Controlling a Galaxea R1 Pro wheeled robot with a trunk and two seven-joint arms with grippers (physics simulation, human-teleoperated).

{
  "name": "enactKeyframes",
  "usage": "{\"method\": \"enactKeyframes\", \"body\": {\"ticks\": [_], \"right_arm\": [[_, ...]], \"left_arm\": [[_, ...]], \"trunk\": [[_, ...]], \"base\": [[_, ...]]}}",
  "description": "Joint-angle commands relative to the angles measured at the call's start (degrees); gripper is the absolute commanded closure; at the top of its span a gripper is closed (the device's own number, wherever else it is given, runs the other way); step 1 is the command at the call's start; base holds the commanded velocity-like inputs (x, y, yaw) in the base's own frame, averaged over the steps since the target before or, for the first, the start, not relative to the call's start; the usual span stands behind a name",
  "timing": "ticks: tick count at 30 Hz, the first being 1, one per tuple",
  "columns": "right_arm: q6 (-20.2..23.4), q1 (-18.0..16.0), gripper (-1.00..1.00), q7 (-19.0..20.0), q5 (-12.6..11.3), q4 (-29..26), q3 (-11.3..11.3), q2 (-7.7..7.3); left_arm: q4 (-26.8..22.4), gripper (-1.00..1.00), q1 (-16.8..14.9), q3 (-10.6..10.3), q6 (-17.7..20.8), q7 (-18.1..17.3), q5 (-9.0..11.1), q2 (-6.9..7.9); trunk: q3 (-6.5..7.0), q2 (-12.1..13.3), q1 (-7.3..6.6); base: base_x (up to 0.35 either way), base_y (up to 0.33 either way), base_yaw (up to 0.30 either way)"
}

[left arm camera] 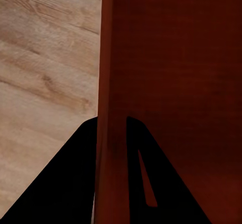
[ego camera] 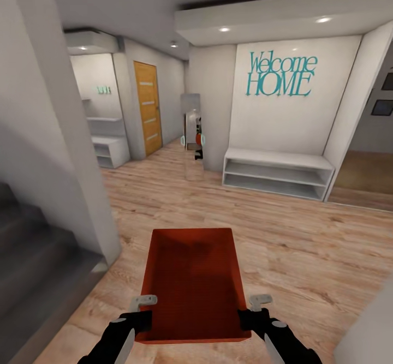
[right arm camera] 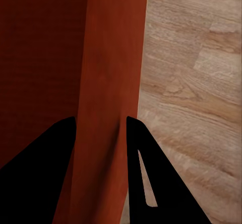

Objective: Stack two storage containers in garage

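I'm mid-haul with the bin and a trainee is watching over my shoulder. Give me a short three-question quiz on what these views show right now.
1. True or false: each end effector straddles a side wall of the storage container, one finger inside and one outside.
2. Multiple choice: what surface lies under the container? A) dark concrete B) light wood planks C) grey carpet
3. Fill in: the teal lettering on the white wall reads "Welcome ____".

Key
1. True: the left end effector and the right end effector each pinch a wall.
2. B, the wood plank floor.
3. HOME.
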Motion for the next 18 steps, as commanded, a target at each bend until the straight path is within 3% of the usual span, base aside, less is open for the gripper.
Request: {"method": "enactKeyframes", "body": {"ticks": [1, 18], "right_arm": [[-0.91, -0.05, 1.00, 0.98, -0.93, -0.28, 0.49, -0.05], [-0.91, -0.05, 1.00, 0.98, -0.92, -0.28, 0.64, 0.00]], "left_arm": [[0.02, 1.00, 0.01, -0.08, 0.48, 0.70, -0.85, 0.67], [0.04, 1.00, 0.02, -0.08, 0.43, 0.70, -0.86, 0.62]], "trunk": [[-0.09, -0.07, 0.05], [-0.09, -0.07, 0.05]], "base": [[0.329, 0.000, 0.000], [0.329, 0.000, 0.000]]}}
